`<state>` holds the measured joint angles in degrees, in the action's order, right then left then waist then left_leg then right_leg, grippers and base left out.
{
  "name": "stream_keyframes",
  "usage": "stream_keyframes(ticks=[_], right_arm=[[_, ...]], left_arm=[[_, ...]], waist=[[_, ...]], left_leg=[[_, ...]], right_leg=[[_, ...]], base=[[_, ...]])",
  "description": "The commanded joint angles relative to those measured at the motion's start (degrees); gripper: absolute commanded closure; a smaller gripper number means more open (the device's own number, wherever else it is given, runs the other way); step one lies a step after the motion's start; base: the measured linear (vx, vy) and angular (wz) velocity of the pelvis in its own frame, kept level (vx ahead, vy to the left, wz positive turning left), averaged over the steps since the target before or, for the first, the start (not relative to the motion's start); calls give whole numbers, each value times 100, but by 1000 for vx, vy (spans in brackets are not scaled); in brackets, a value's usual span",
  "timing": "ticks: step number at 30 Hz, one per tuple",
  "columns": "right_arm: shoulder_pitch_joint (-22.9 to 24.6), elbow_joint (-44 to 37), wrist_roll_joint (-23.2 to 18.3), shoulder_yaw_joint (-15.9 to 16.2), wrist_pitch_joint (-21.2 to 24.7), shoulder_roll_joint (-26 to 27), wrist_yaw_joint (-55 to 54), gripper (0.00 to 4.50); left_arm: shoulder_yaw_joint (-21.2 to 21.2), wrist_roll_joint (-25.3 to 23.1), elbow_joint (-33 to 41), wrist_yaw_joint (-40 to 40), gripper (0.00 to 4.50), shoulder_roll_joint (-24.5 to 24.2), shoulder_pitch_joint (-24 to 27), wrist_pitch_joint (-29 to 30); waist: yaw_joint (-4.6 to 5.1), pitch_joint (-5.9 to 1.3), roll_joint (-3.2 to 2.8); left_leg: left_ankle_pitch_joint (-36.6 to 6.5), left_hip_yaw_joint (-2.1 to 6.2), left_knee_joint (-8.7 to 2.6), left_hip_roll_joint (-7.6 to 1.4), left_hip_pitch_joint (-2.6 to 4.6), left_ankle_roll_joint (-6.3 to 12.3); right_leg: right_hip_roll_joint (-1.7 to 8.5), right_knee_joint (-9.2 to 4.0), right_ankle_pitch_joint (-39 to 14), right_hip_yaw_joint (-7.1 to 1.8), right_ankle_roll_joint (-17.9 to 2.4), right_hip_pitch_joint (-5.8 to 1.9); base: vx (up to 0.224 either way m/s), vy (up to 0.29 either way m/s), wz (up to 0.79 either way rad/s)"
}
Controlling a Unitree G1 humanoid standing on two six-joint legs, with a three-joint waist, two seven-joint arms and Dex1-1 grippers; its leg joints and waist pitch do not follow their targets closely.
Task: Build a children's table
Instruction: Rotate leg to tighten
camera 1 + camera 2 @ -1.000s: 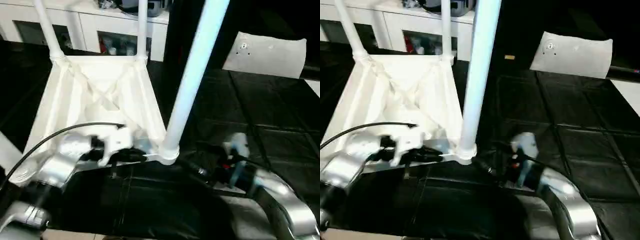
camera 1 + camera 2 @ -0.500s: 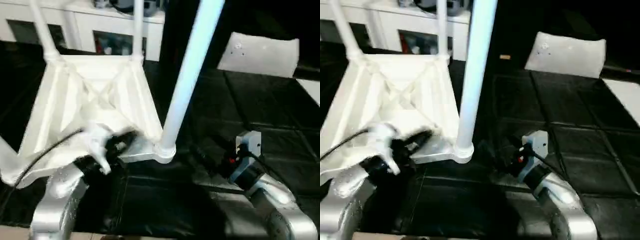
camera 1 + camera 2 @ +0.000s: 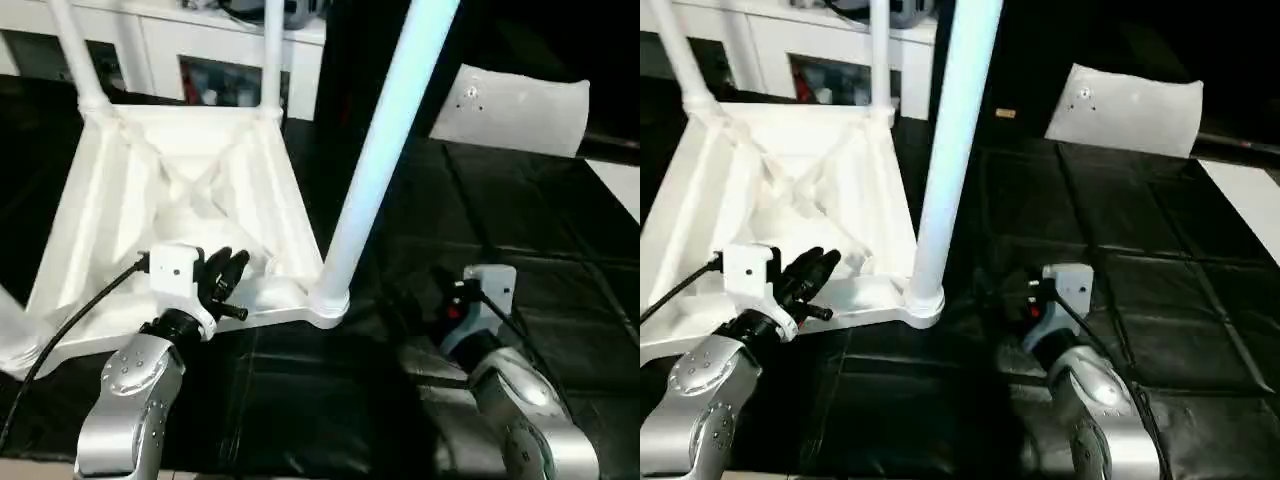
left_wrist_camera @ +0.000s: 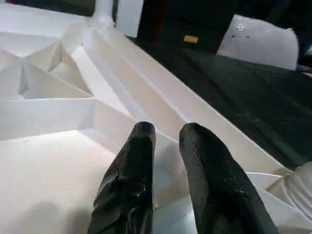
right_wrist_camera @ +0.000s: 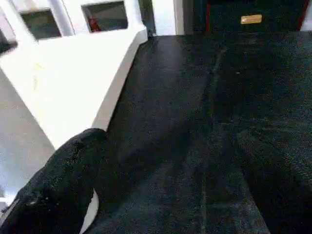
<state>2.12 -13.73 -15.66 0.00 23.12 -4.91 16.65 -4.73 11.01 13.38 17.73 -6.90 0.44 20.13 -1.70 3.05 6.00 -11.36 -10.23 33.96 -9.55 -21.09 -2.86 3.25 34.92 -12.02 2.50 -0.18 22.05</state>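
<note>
Nearest, on silver forearms: left fingers (image 4: 141, 146) slightly parted, gripping nothing, poised over the near rim of the tabletop (image 3: 120, 200), just beside its near right socket (image 3: 328, 300). Right fingers (image 5: 63, 185) spread wide and empty, low over the black mat (image 3: 520, 230), close to that same corner from the right side, apart from it.

Next, upside down on the mat: tabletop with X-ribs facing up. Rising from the near right socket, one leg (image 3: 385, 150), upright and leaning a little to the right.

Further back, standing in the two far sockets: left leg (image 3: 75, 50) and right leg (image 3: 272, 50).

Beyond, to the right, well apart from the tabletop: white pillow-like block (image 3: 510, 95). Behind all, white cabinet (image 3: 165, 45).
</note>
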Motion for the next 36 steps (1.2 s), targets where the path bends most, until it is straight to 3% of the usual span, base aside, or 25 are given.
stream_keyframes(ticks=[1,4,6,7,8,9,10,11,12,13,14,15,16,17,18,19,21,23,24,25,26,28,29,31,36], right_arm=[[-34,77,133,24,10,-75,-55,0],[-32,21,166,79,67,-82,-47,0],[-22,8,185,107,95,-104,-39,0],[-17,5,190,114,104,-111,-37,0],[-12,11,191,123,102,-126,-42,0],[-22,20,190,125,111,-132,-54,0],[-24,21,187,126,114,-139,-62,0],[-29,28,190,128,116,-144,-66,0],[-29,28,190,128,116,-144,-66,0],[-30,29,195,130,129,-148,-71,0],[-31,32,200,134,146,-149,-81,0],[-33,36,206,136,162,-149,-86,0],[-36,47,225,137,177,-147,-99,0],[-38,53,240,136,174,-144,-103,0],[-38,53,240,136,174,-144,-103,0],[-40,69,256,115,155,-131,-139,0],[-43,81,259,98,148,-123,-177,0],[-40,75,251,79,175,-113,-218,0],[-40,76,246,73,170,-112,-230,0],[-48,81,231,73,164,-123,-245,0],[-43,70,227,71,159,-129,-256,0],[-13,22,236,54,163,-118,-280,0],[-4,8,245,49,165,-115,-289,0],[19,-14,246,37,155,-116,-275,0],[34,-42,231,26,169,-138,-286,0]], left_arm=[[97,-58,142,-102,339,43,30,108],[94,-108,137,-205,339,50,-40,205],[100,-123,143,-233,339,48,-46,231],[104,-129,148,-240,339,49,-41,234],[119,-134,168,-261,339,46,-11,228],[128,-137,174,-276,339,38,-2,231],[140,-150,187,-292,339,28,17,237],[149,-152,197,-309,339,17,28,245],[149,-152,197,-309,339,17,28,245],[154,-154,207,-318,339,10,40,249],[164,-167,219,-318,339,-9,41,231],[166,-173,220,-314,339,-17,37,198],[177,-224,224,-318,339,-58,16,178],[182,-253,224,-327,339,-82,5,200],[182,-253,224,-327,339,-82,5,200],[206,-247,195,-275,339,-127,-62,235],[226,-256,162,-267,339,-156,-129,254],[251,-293,111,-328,339,-174,-200,266],[273,-344,84,-355,339,-191,-228,236],[299,-374,64,-344,339,-205,-248,227],[299,-359,65,-342,339,-186,-247,248],[327,-353,62,-334,339,-169,-236,277],[344,-363,58,-334,339,-172,-233,286],[291,-228,64,-370,339,-92,-220,409],[269,-113,119,-365,311,-37,-236,459]], waist=[[9,-277,-103],[34,-489,-63],[26,-554,-77],[23,-498,-126],[62,-353,-191],[111,-263,-230],[285,-86,-259],[213,10,-393],[-266,70,-454],[-559,-4,-370],[-429,-278,102],[-226,-158,462],[-326,-36,143],[-403,182,65],[-443,87,-52],[-352,-14,-133],[-212,-93,-235],[-266,-124,-230],[-266,-124,-230],[-318,-78,-219],[-279,-63,-255],[122,-187,-460],[164,-236,-473],[254,-229,-391],[265,-255,-267]], left_leg=[[-472,137,-400,-366,8,138],[2235,39,-96,-119,-211,1358],[1944,16,-27,-70,-303,1678],[657,44,-70,-155,-295,1588],[-1376,75,-208,-309,-112,1059],[-2416,131,-228,-392,45,621],[-4291,276,-398,-502,239,-212],[-5176,292,-956,-751,-122,-506],[-5641,-319,-1319,-405,-802,-823],[-5292,-663,-1341,-365,-988,-872],[-2901,-639,-101,-483,-196,-886],[-1343,-119,1305,-295,343,-761],[-592,270,1160,50,-380,-38],[-525,446,1221,67,-306,-7],[-517,627,1084,-30,-154,-192],[-1818,583,252,-316,293,-518],[-2269,550,-244,-420,162,-146],[-1289,312,-141,-305,39,560],[-1289,312,-141,-305,39,560],[-1076,463,34,-482,18,504],[-1167,494,-122,-521,41,421],[-1971,496,-599,-434,303,-223],[-1971,545,-610,-453,350,-436],[-1976,493,-598,-425,245,-947],[-2096,407,-499,-338,90,-690]], right_leg=[[411,-378,88,-320,-836,-140],[233,-215,3286,-134,-1464,10],[220,-348,2957,-34,-1566,128],[310,-545,1276,4,-1490,140],[310,-745,-1473,111,-1169,191],[291,-785,-2678,189,-809,248],[100,-946,-3979,561,109,278],[-4,-179,-3322,635,83,-48],[-179,883,-1703,857,-253,-562],[-127,1260,-2175,580,-186,-819],[465,722,-5288,-171,346,-132],[874,-496,-7236,-292,509,828],[794,-744,-7219,-926,282,101],[975,-776,-7047,-857,-60,86],[998,-622,-6425,-886,-311,-17],[476,-190,-4013,-349,-566,86],[423,-43,-1806,-175,-957,-229],[1049,-594,-1937,-446,-1045,-589],[1049,-594,-1937,-446,-1045,-589],[1453,-945,-3216,-598,-984,-639],[1292,-921,-3291,-448,-995,-644],[198,-192,-1410,88,-741,-318],[158,-96,-809,90,-624,-251],[335,-187,68,-47,-326,-207],[573,-374,-491,-252,-349,-204]], base=[[0,0,0],[-17,1,0],[-73,7,0],[-145,21,3],[-145,21,3],[-168,44,-3],[-185,49,-10],[-185,49,-10],[-233,70,-2],[-201,3,14],[-201,3,14],[41,-154,13],[125,-119,7],[125,-119,7],[-38,18,19],[-132,59,23],[-117,75,12],[-35,124,-8],[-47,136,-6],[-35,191,-14],[-35,191,-14],[28,200,-12],[38,189,-5],[20,119,9],[3,18,2]])
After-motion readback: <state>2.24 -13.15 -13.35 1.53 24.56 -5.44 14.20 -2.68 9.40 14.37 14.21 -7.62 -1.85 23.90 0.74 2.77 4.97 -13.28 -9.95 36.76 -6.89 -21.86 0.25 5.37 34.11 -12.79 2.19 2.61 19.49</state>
